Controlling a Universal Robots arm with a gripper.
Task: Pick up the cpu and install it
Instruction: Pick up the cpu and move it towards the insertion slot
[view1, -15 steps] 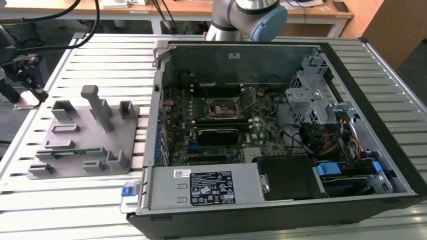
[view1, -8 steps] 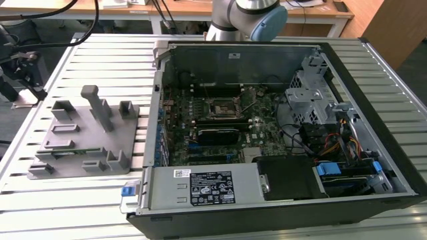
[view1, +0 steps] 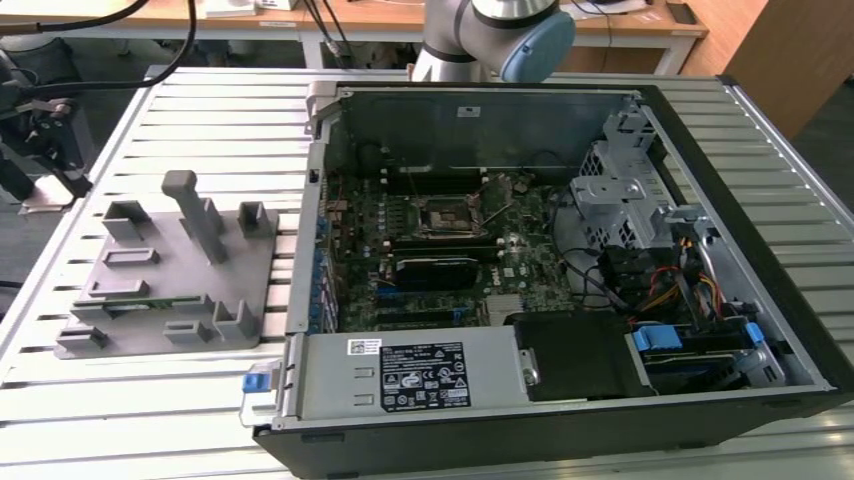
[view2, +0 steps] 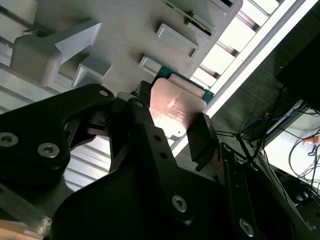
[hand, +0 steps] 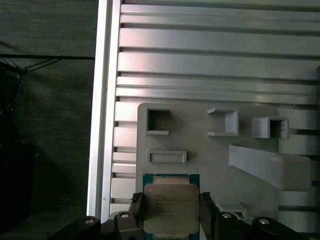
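In both wrist views my gripper (hand: 171, 210) (view2: 172, 120) is shut on the cpu (hand: 170, 202) (view2: 176, 106), a flat square chip with a silver-grey top and a thin green edge. One black finger (hand: 136, 206) presses on each of two opposite sides of it. The chip hangs well above the grey fixture plate (hand: 210, 165) (view2: 125, 30), near the plate's edge by the table rim. In the exterior view the motherboard's black-framed socket (view1: 443, 215) lies inside the open computer case (view1: 561, 120).
The fixture plate (view1: 174, 270) carries several raised grey blocks and a tall post (view1: 194, 210). It lies on the slatted metal table (view1: 200, 110), on the exterior view's left of the case. Part of the arm (view1: 497, 35) shows behind the case. Cables and drive bays fill the case's right side.
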